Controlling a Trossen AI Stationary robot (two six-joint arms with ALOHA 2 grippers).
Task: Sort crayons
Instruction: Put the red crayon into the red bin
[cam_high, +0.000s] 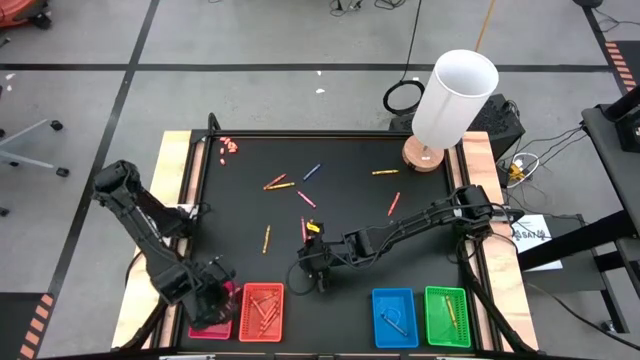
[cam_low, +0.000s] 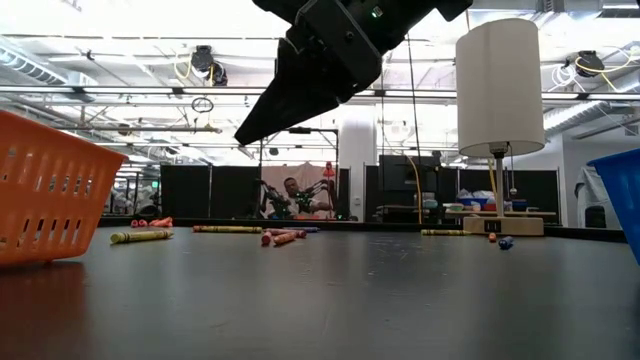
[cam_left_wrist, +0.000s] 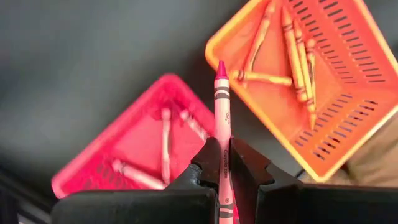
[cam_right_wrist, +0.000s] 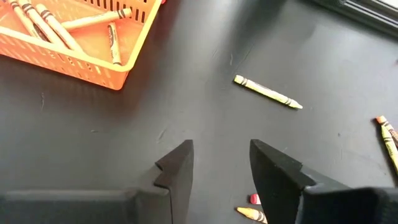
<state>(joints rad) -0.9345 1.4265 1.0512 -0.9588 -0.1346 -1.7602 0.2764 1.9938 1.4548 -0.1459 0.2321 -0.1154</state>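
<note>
**Four slotted trays, one pink crayon pinched above them**

Four rectangular plastic trays line the near edge of the matt black table (cam_high: 420, 225). Going left to right: a pink tray (cam_left_wrist: 134, 146), an orange tray (cam_high: 262, 311), a blue tray (cam_high: 394, 317) and a green tray (cam_high: 447, 316). The orange one has slotted basket walls, plain in the left wrist view.

At the far left, the left gripper (cam_left_wrist: 227, 177) hangs over the pink tray with its dark fingers clamped on a pink crayon (cam_left_wrist: 221, 118), a thin paper-wrapped stick with a pointed tip. About three pale crayons lie in the pink tray below it, though they are blurred. Five or so orange crayons lie in the orange tray, some crossing each other.

Near the table's middle, the right gripper (cam_right_wrist: 221, 171) hovers above bare black surface, its two wedge-shaped fingers parted with nothing between them. A yellow crayon (cam_right_wrist: 268, 91) lies a little beyond it. Two crayon ends just under the fingers are cut off by the picture's edge.

About eight loose crayons (cam_high: 300, 195) are scattered over the table's middle and far half: red, orange, blue and yellow. At the far left corner sits a tiny cluster of pink-red bits (cam_high: 229, 146), too small to count.

At the far right corner stands a lamp (cam_high: 452, 100) with a smooth white cylindrical shade on a round wooden base. The blue and green trays hold thin sticks I cannot count.
</note>
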